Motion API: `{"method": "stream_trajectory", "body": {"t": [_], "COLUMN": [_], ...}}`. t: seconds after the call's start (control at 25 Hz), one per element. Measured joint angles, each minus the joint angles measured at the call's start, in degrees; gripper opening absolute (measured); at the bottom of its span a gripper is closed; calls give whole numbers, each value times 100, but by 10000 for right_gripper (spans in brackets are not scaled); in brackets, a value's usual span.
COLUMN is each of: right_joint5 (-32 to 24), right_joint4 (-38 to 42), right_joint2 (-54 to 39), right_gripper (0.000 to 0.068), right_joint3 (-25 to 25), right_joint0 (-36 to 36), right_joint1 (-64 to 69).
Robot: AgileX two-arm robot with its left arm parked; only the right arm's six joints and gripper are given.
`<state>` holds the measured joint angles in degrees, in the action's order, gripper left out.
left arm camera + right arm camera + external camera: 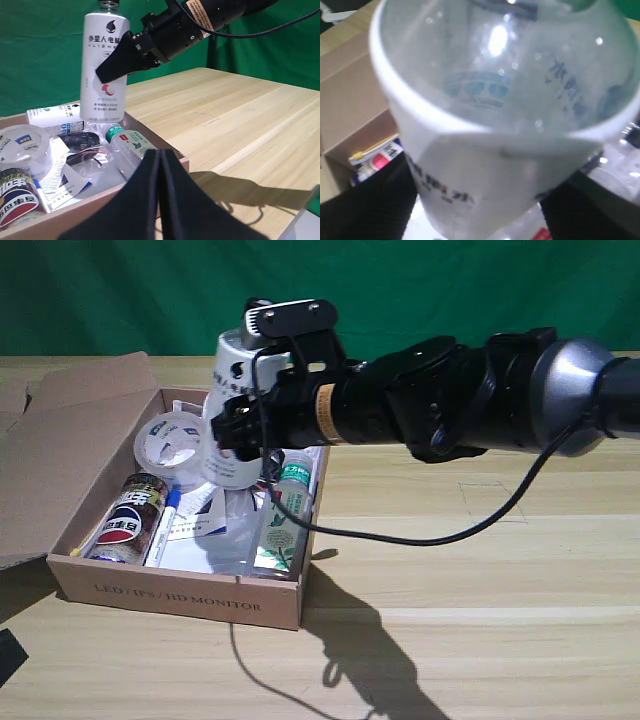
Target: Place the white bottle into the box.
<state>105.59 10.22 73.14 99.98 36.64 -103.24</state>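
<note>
The white bottle point(230, 415) is frosted, with dark text and a small red mark point(102, 70). It hangs roughly upright over the far right part of the brown cardboard box point(180, 590), its base above the things inside. My right gripper point(245, 428) is shut on its middle, the black fingers point(122, 55) clamping it from the side. In the right wrist view the white bottle point(495, 125) fills the picture. The base touches nothing.
Inside the box lie a tape roll point(168, 445), a Pepsi can point(130, 520), a marker point(165, 520), a clear green-capped bottle point(288, 510) and another white bottle point(52, 117). The box flap point(50, 440) stands open at the exterior view's left. A black cable point(420, 535) dangles from my arm.
</note>
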Motion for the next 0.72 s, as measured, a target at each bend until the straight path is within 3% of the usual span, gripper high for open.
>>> {"method": "stream_trajectory", "body": {"t": [0.44,0.6,0.72], "right_joint5": [5,5,10], "right_joint4": [841,789,778], "right_joint2": [505,519,544], "right_gripper": [528,645,679], "right_joint3": [79,93,86], "right_joint0": [310,310,310], "right_joint1": [-1095,-1040,-843]}}
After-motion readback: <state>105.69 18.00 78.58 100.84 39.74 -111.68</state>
